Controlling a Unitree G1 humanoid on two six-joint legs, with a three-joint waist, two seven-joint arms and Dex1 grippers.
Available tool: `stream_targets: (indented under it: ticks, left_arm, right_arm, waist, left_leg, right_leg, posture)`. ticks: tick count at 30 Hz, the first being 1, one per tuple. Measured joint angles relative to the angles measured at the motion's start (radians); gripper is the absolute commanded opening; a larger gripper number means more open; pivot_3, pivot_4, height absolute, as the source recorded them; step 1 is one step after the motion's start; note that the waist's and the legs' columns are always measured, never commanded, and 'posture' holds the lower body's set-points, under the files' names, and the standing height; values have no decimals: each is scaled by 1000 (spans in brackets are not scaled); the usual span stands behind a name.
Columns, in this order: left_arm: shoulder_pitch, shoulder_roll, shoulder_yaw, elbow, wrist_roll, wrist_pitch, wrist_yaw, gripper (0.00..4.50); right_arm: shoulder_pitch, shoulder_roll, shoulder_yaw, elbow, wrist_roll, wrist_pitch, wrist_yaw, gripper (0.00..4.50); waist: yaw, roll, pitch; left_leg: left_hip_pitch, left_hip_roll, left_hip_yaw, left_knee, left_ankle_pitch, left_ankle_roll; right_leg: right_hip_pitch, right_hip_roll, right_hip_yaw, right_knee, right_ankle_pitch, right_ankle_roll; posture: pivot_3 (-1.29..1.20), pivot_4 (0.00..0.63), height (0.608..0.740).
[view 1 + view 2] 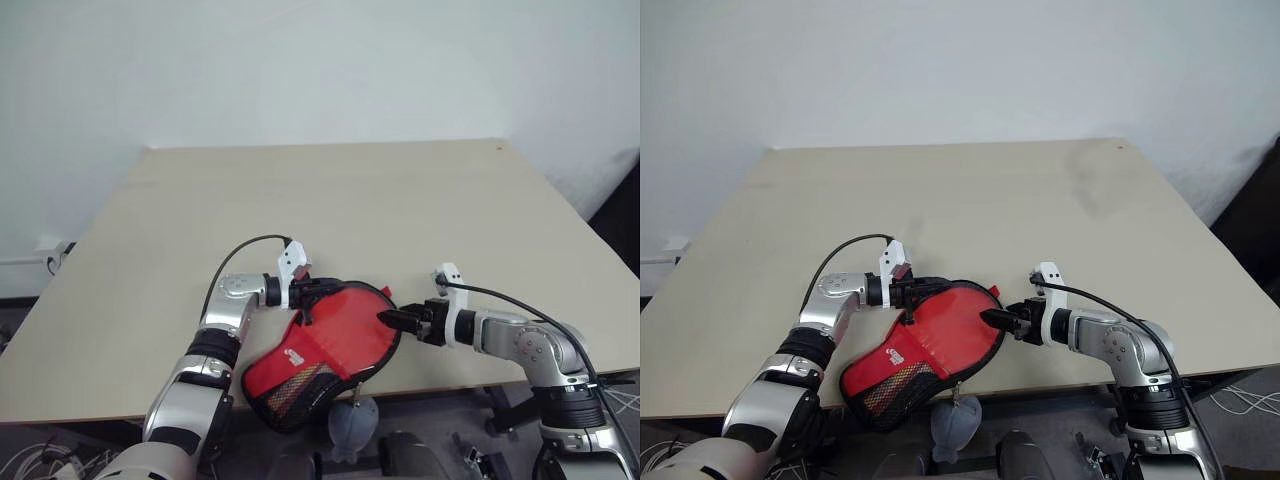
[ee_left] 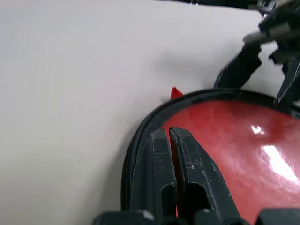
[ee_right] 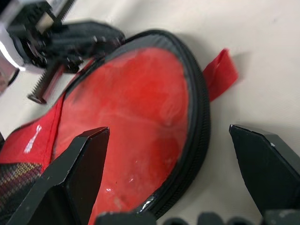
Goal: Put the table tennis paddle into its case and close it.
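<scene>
the case (image 1: 320,350) lies at the near edge of the pale surface (image 1: 330,200), its round end on the surface and its narrow end, with the black mesh panel (image 1: 300,385) and small white logo (image 1: 297,356), hanging past the edge. the round end shows a glossy red face ringed by black trim with a zip running along it. whether that shiny red face is the table tennis paddle sitting in the opened case or the case's own panel cannot be told. a short red tab (image 3: 219,75) sticks out from the rim of the round end and rests on the surface.

the left hand (image 2: 169,136) is clenched, its two black fingers (image 2: 157,168) pressed together over the left rim of the round end, on the black trim; what exactly it pinches there cannot be made out.

the right hand (image 3: 168,136) is released, its fingers (image 3: 77,173) spread wide, pointing at the right side of the round end with the rim lying between them, apart from both.

a whitish-blue fluffy ball (image 1: 352,422) hangs just below the edge of the surface, under the case.
</scene>
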Motion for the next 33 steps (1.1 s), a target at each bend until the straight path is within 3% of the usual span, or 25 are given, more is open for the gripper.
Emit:
stream_targets:
  ticks: [2,6,13,19,33]
  left_arm:
    - [0,5,6,-10,-10,9,0,0]
    - [0,12,27,-13,-14,16,4,0]
    - [0,14,38,-13,-14,16,13,0]
    - [0,13,38,-13,-14,16,23,0]
    - [0,2,39,-16,-14,14,34,0]
  right_arm:
    - [0,1,7,0,-4,-7,1,4428]
    - [0,9,16,5,-26,-22,-1,3657]
    - [-5,20,21,34,-58,-37,-2,1603]
    - [-8,21,13,36,-64,-47,-1,104]
    - [-114,38,-38,156,-104,-118,-33,22]
  waist:
    - [-1,0,0]
    - [-2,0,0]
    - [-2,0,0]
    - [-2,0,0]
    - [0,0,0]
  left_leg:
    - [0,0,0,0,0,0]
    - [0,0,0,0,0,0]
    - [0,0,0,0,0,0]
    - [0,0,0,1,0,0]
    - [-2,-1,0,6,0,0]
  right_leg:
    - [0,0,0,0,0,0]
    - [0,0,0,1,0,0]
    - [0,0,0,1,0,-1]
    - [0,0,0,1,1,-1]
    - [0,0,0,1,2,-2]
  posture:
    - [0,0,740]
    - [0,0,740]
    - [0,0,740]
    - [0,0,740]
    - [0,0,740]
